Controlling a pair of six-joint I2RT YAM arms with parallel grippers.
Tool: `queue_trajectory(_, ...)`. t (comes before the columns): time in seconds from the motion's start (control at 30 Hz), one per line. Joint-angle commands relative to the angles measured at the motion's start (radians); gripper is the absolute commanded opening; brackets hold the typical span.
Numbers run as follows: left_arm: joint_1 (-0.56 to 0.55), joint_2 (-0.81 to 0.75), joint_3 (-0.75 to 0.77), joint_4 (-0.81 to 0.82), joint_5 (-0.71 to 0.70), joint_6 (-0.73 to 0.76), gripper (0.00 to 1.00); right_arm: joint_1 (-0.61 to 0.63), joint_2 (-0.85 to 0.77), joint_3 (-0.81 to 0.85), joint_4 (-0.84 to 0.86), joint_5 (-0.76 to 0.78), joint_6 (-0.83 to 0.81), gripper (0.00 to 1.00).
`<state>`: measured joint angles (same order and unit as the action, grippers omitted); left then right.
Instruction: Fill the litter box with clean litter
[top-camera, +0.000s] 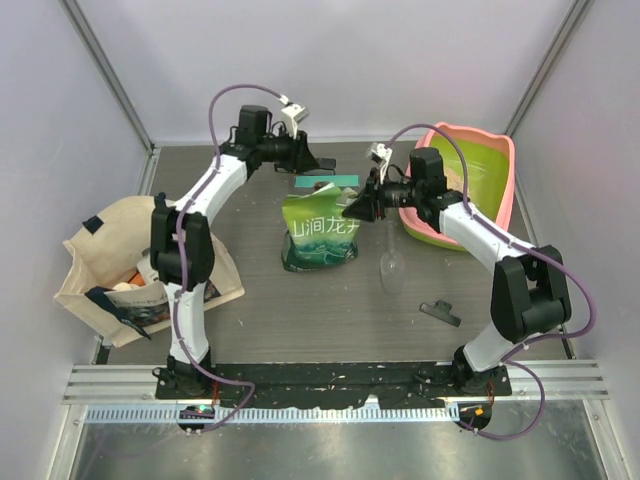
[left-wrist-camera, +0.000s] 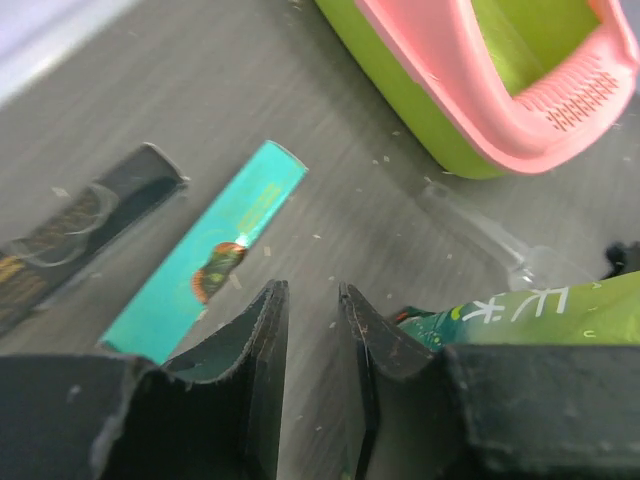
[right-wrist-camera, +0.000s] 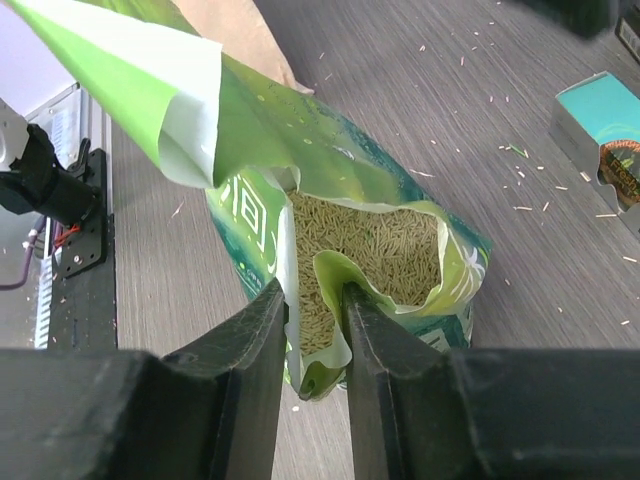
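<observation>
The litter box (top-camera: 500, 205), pink rim and lime-green basin, stands at the back right and also shows in the left wrist view (left-wrist-camera: 470, 90). The clean litter (right-wrist-camera: 390, 250) lies as pale beige granules inside an open green printed bag (top-camera: 318, 235) standing at the table's middle. My right gripper (top-camera: 348, 210) is at the bag's top right corner. In its wrist view the right gripper (right-wrist-camera: 315, 290) has its jaws a little apart, straddling the bag's rim (right-wrist-camera: 330, 330). My left gripper (top-camera: 322, 163) hovers behind the bag. In its own view the left gripper (left-wrist-camera: 310, 290) is narrowly open and empty.
A teal box (top-camera: 328, 181) lies just behind the bag. A clear plastic scoop (top-camera: 392, 268) lies right of the bag, and a black clip (top-camera: 440, 312) lies nearer the front right. A beige tote bag (top-camera: 120, 250) sits at the left edge.
</observation>
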<state>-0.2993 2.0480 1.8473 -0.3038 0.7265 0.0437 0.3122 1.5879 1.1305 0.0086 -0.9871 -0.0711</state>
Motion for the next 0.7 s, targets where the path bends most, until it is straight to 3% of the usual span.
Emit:
queue_trajectory(0.0, -0.009, 0.029, 0.044, 0.184, 0.252, -0.175, 0.28, 0.008, 0.033, 0.081, 0.041, 0.008, 0.044, 0.32)
queue_trajectory(0.5, -0.064, 0.075, -0.12, 0.621, 0.479, -0.53, 0.16, 0.001, 0.066, 0.143, -0.056, 0.027, 0.002, 0.29)
queue_trajectory(0.67, -0.066, 0.08, -0.12, 0.641, 0.516, -0.584, 0.13, -0.002, 0.07, 0.146, -0.079, 0.028, -0.019, 0.29)
